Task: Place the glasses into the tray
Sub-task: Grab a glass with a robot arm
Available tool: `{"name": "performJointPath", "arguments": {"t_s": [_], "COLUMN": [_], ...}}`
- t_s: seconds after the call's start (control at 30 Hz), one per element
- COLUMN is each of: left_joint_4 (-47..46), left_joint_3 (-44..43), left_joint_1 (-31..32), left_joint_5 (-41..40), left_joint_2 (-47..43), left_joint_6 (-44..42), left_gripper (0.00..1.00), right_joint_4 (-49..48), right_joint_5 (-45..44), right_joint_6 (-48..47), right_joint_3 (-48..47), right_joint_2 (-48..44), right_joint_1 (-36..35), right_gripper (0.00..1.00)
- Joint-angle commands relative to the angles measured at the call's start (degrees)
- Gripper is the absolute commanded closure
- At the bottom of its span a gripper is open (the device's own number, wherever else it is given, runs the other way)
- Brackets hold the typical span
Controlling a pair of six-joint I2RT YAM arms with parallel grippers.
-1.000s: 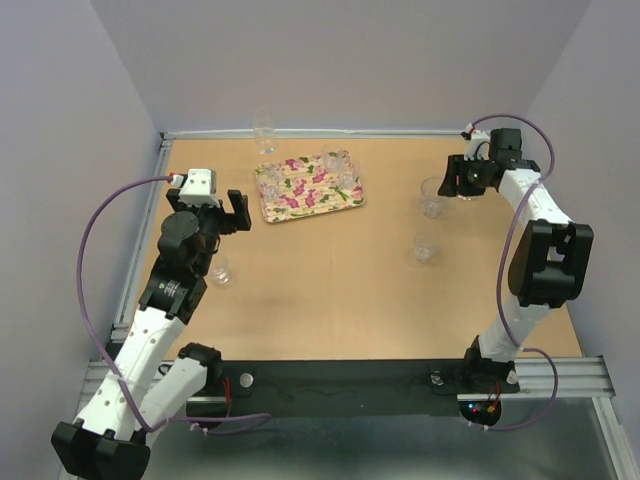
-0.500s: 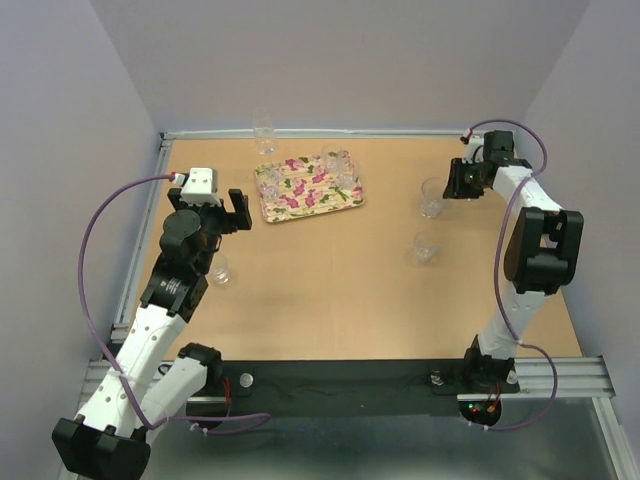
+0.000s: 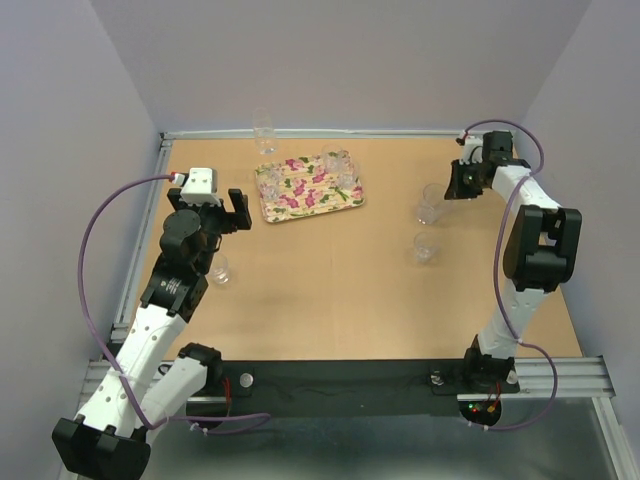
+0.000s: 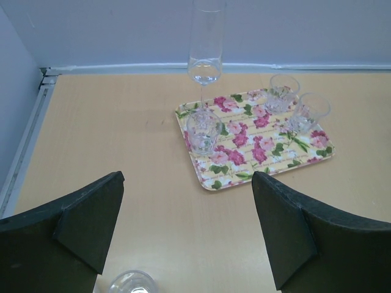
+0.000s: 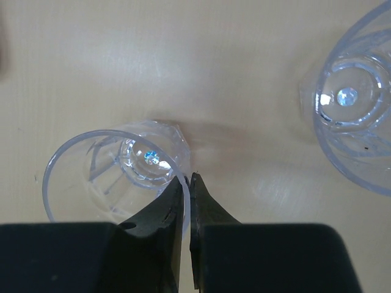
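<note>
The floral tray lies at the back, left of centre, with three clear glasses on it. In the left wrist view the tray holds those glasses. My left gripper is open and empty, short of the tray, above a loose glass. My right gripper is shut on the rim of a glass at the back right. Another glass stands close by.
A tall stemmed glass stands just behind the tray's back left corner, near the back wall. A metal rail runs along the table's left edge. The purple walls close in on three sides.
My right gripper has dropped onto the back right glass and pinched its rim; that glass has shifted slightly towards the near left. The left arm has not moved.
</note>
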State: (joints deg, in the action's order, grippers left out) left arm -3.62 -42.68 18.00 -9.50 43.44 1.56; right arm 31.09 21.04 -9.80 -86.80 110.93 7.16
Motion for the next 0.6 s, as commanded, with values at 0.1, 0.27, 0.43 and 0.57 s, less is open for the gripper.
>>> {"name": "performJointPath", "arguments": {"t_s": [0.1,0.27,0.43,0.57], "left_joint_4": [-3.1,-3.0,-3.1,-3.1], "left_joint_3": [1.0,1.0,1.0,1.0], "left_joint_1": [0.3,0.3,0.3,0.3], "left_joint_5": [-1.1,-1.5,-2.2,-2.7], "left_joint_2": [-0.7,-0.4,-0.2,-0.1], "left_joint_6": [-0.2,-0.2,-0.4,-0.6], "left_gripper": [0.03,0.03,0.03,0.03], "right_joint_4": [-1.5,-1.1,-0.5,0.1], "right_joint_5": [10.2,11.0,8.9,7.5], "right_joint_6": [-8.0,-10.5,-11.3,-11.6], "right_joint_3": [-3.3,-5.7,-9.7,-12.8], "right_joint_2": [-4.7,-5.6,-5.4,-4.9], "right_joint_1": [-0.5,-3.0,-7.1,-11.8], "right_gripper": [1.0,1.0,0.99,1.0]}}
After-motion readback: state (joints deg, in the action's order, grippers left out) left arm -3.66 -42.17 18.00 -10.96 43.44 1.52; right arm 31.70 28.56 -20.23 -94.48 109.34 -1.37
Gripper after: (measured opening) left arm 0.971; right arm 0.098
